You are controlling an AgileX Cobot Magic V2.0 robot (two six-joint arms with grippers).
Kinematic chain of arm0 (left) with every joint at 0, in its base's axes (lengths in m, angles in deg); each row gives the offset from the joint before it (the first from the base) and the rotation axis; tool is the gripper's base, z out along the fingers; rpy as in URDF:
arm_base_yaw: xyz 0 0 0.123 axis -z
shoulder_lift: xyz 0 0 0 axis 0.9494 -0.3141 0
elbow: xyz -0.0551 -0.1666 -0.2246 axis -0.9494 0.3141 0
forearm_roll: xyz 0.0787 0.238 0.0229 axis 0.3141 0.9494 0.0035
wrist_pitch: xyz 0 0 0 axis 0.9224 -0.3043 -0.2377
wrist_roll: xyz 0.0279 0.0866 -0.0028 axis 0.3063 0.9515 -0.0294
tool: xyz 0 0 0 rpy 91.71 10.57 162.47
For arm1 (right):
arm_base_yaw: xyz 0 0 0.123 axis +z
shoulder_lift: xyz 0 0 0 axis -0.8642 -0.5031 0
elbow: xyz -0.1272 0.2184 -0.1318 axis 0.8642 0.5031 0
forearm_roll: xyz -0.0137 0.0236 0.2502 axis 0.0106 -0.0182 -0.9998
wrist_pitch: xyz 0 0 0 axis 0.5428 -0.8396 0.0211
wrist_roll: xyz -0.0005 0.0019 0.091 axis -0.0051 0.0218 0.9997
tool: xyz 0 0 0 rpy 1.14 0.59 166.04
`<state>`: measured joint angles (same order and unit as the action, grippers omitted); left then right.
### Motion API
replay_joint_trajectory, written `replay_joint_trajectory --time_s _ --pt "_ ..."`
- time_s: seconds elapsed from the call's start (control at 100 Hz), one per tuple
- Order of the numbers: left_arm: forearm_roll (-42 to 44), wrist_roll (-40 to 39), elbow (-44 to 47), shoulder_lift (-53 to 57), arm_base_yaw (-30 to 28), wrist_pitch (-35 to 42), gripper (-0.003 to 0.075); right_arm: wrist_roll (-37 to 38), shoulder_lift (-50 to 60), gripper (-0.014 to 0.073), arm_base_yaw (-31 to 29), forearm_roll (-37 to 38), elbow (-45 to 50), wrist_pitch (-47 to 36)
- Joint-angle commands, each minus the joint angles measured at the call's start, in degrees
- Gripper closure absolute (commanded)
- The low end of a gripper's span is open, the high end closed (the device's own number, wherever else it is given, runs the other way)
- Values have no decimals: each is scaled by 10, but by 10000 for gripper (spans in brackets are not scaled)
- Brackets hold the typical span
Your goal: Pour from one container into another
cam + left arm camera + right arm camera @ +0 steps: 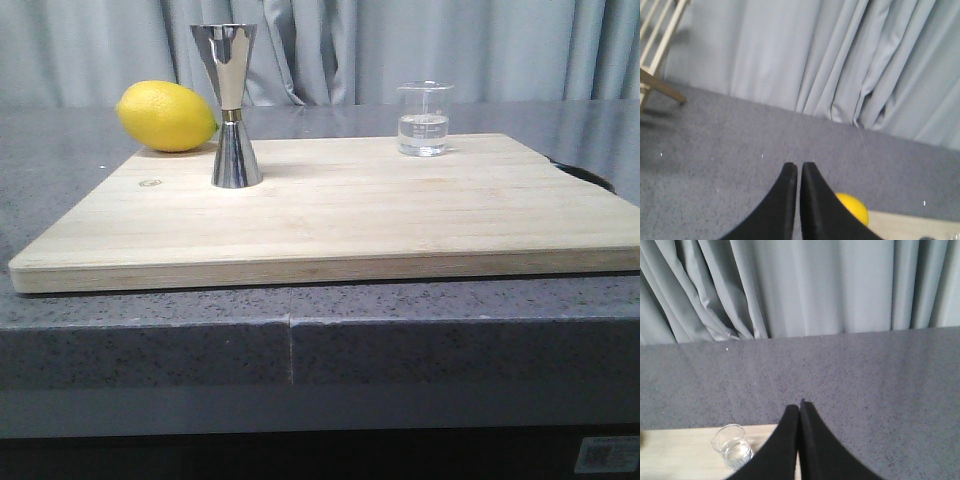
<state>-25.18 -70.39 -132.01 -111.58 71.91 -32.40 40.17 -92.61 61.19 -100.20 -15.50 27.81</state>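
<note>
The beaker (423, 119), part full of clear liquid, stands upright near the board's (330, 215) far right edge; the jigger (230, 105) stands upright at the left, well apart, beside a lemon (166, 116). Both grippers, left (798, 169) and right (799, 407), have their jaws closed together on nothing, moving clear above the desk (840, 370).

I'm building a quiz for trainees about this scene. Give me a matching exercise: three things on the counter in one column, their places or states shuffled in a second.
Things:
1. lemon
2. steel jigger
3. glass beaker

Descriptions:
A. partly filled with clear liquid, right rear of the cutting board
B. upright on the board's left part
C. at the board's far left corner

Pairs: 1-C, 2-B, 3-A
</note>
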Motion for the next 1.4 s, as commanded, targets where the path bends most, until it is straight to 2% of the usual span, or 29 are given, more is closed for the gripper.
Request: replay_joint_trajectory --time_s 0.0,0.13,0.23,0.51,0.6,0.67,0.74,0.81,0.88,0.93,0.95,1.0,1.01,1.02,1.05,1.08,1.2,1.39 --pt "-37 59 -64 -23 5 -56 730 -1 -37 640 -3 6 -66 31" --pt "-70 122 -128 -51 5 -161 730 -2 -76 640 -3 6 -112 124" --pt "-71 163 -160 -61 5 -217 730 -15 -90 640 -3 7 -125 152" --pt "-71 177 -163 -65 5 -194 729 -43 -94 640 -3 7 -125 150" --pt "-72 235 -163 -73 5 -198 720 -57 -95 639 -3 7 -125 149" --pt "-74 272 -163 -81 5 -199 685 -63 -95 634 -3 7 -125 149" --pt "-75 279 -163 -92 5 -198 611 -64 -95 617 -3 7 -125 149" --pt "-80 279 -163 -106 5 -198 493 -64 -95 559 -3 7 -125 141" --pt "-83 279 -163 -122 5 -195 339 -64 -95 450 -3 7 -125 133" --pt "-86 279 -163 -135 5 -193 226 -64 -95 335 -3 7 -125 130" --pt "-91 279 -163 -141 5 -191 167 -64 -95 255 -3 7 -125 129" --pt "-100 279 -163 -155 5 -190 93 -64 -95 125 -3 7 -125 127" --pt "-104 279 -163 -162 5 -190 73 -64 -95 61 -3 7 -125 126" --pt "-106 279 -163 -162 5 -190 65 -64 -95 61 -3 7 -125 124" --pt "-114 279 -163 -173 5 -189 38 -64 -95 -35 -3 7 -125 122" --pt "-125 280 -163 -181 5 -186 24 -64 -95 -80 -3 7 -125 121" --pt "-157 315 -163 -215 5 -184 27 -64 -95 -63 -3 15 -125 117" --pt "-220 315 -163 -261 5 -172 27 -64 -96 -64 -3 52 -125 120"
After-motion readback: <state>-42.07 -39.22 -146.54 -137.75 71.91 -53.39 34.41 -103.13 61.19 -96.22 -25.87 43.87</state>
